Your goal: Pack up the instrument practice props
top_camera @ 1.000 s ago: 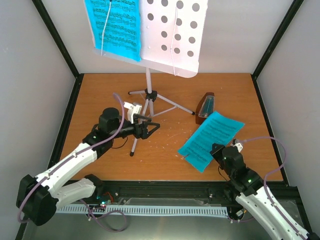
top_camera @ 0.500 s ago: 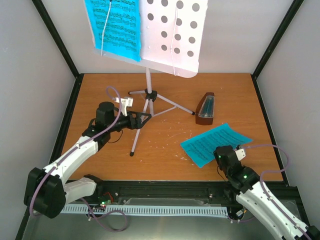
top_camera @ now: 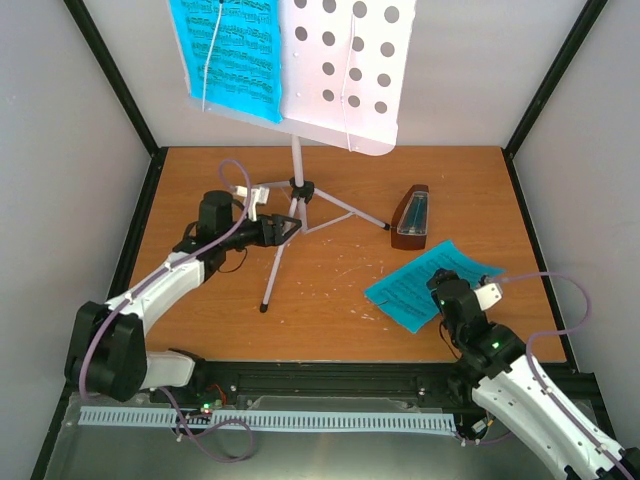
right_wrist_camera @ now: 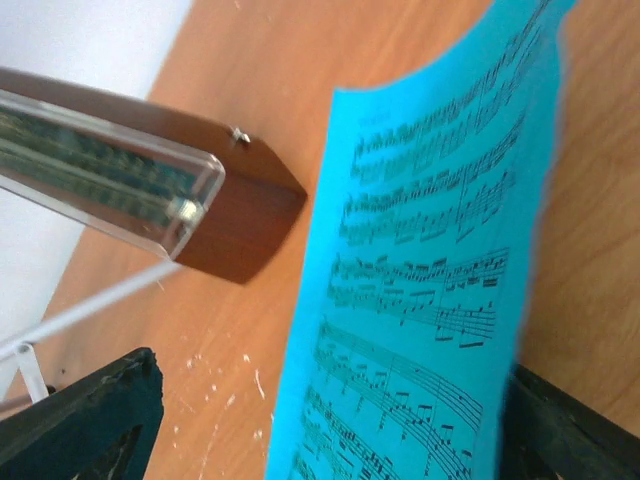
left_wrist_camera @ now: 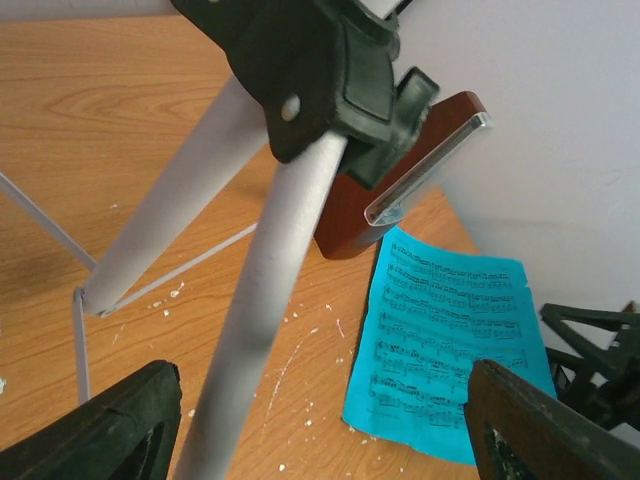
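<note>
The silvery music stand [top_camera: 345, 70] stands at the back of the table, with one cyan sheet-music page [top_camera: 228, 55] on its perforated desk. My left gripper [top_camera: 283, 230] is open, a finger on each side of the stand's front leg [left_wrist_camera: 270, 300] just below the black hub [left_wrist_camera: 320, 70], and the leg touches neither pad. A second cyan page [top_camera: 425, 283] lies on the table in front of the brown metronome [top_camera: 411, 217]. My right gripper [top_camera: 445, 290] is open over that page's near end. The page [right_wrist_camera: 420, 300] runs between its spread fingers [right_wrist_camera: 90, 420].
Black frame posts and white walls close in the table on three sides. The tripod's other legs [top_camera: 345, 210] spread toward the metronome and the back left. White scuff marks [left_wrist_camera: 290, 350] dot the wood between the stand and the loose page.
My right gripper has opened and let go of the cyan page, which has settled onto the table. My left gripper has moved lower at the stand's front leg, its jaws slightly narrower.
</note>
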Available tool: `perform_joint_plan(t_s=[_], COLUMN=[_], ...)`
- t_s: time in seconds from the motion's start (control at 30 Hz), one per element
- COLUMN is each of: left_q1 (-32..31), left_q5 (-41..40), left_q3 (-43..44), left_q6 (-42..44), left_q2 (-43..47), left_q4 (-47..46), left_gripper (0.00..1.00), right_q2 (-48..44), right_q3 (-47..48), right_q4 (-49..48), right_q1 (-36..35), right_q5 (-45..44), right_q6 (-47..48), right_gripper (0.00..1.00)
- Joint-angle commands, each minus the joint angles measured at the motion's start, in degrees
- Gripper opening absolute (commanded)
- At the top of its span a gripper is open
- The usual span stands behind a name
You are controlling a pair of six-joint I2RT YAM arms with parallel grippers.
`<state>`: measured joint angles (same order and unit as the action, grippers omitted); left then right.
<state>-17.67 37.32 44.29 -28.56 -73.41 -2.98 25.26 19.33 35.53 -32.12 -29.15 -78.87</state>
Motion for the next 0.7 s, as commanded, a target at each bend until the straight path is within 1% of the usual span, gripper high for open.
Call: perform_joint_plan(t_s=[0.0, 0.1, 0.2, 0.37, 0.47, 0.57, 0.67], left_q1=[0.44, 0.45, 0.44, 0.44, 0.44, 0.44, 0.44], left_q5=[0.64, 0.39, 0.54, 1.63, 2.08, 2.68, 3.23], left_q3=[3.75, 5.16, 5.96, 6.25, 6.32, 6.51, 6.23], left_q6=[3.37, 4.30, 4.55, 4.93, 5.61, 6.23, 6.66], left_q2=[-2.69, -5.30, -6.85, -7.92, -8.59, -9.39, -10.05], left_q4=[-1.45, -1.07, -1.59, -3.03, -3.35, -3.66, -4.51], left_gripper=[0.77, 0.72, 0.67, 0.58, 0.48, 0.36, 0.25], right_q2=[-0.64, 2.27, 4.86, 5.74, 4.41, 2.68, 1.66], right_q3=[5.56, 10.31, 14.28, 16.33, 15.49, 14.96, 14.92], right_q4=[6.74, 8.21, 7.81, 6.75, 4.24, 0.33, -1.33], right_q1=[-0.05, -0.05, -0.05, -0.01, -0.05, -0.05, -0.05], right_q5=[-10.27, -14.18, -16.71, -17.28, -16.57, -13.84, -12.48], right_q6=[5.82, 11.28, 16.62, 20.38, 23.58, 27.86, 29.23], right_gripper=[0.88, 0.93, 0.96, 0.96, 0.96, 0.97, 0.97])
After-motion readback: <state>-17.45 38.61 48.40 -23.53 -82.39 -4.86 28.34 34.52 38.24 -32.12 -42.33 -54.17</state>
